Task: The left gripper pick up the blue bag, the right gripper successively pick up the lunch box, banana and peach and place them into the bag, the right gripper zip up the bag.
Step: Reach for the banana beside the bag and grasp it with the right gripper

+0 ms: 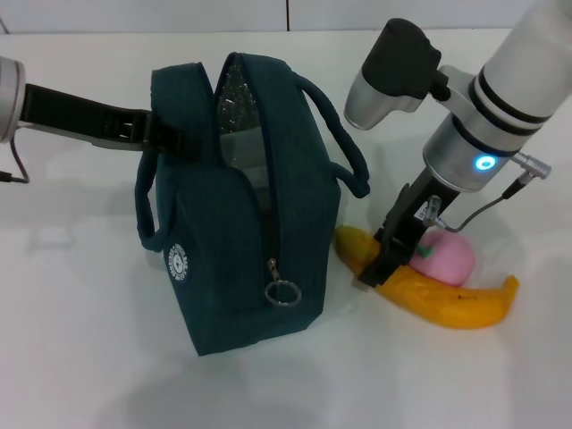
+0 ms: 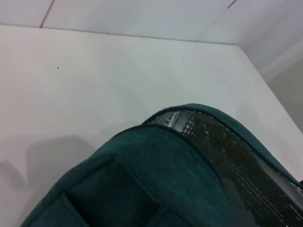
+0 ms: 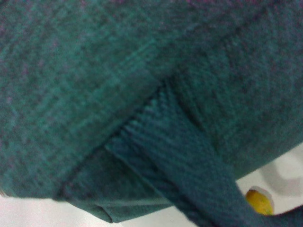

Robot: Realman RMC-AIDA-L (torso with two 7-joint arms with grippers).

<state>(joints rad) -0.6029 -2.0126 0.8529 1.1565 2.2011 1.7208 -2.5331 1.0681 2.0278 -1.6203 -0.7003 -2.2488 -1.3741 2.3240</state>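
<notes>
Right hand (image 1: 382, 259) on banana (image 1: 447, 302)

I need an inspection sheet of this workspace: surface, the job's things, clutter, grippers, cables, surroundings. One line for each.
Surface: white table.
Job's things: blue bag upright, zipper open, silver lining showing; banana and peach lie on the table beside it; lunch box not seen.
Clutter: nothing seen.
Grippers: left gripper at the bag's upper side; right gripper low over the banana, next to the peach.
Cables: thin cable at the right wrist.
Surroundings: pale wall behind the table.
</notes>
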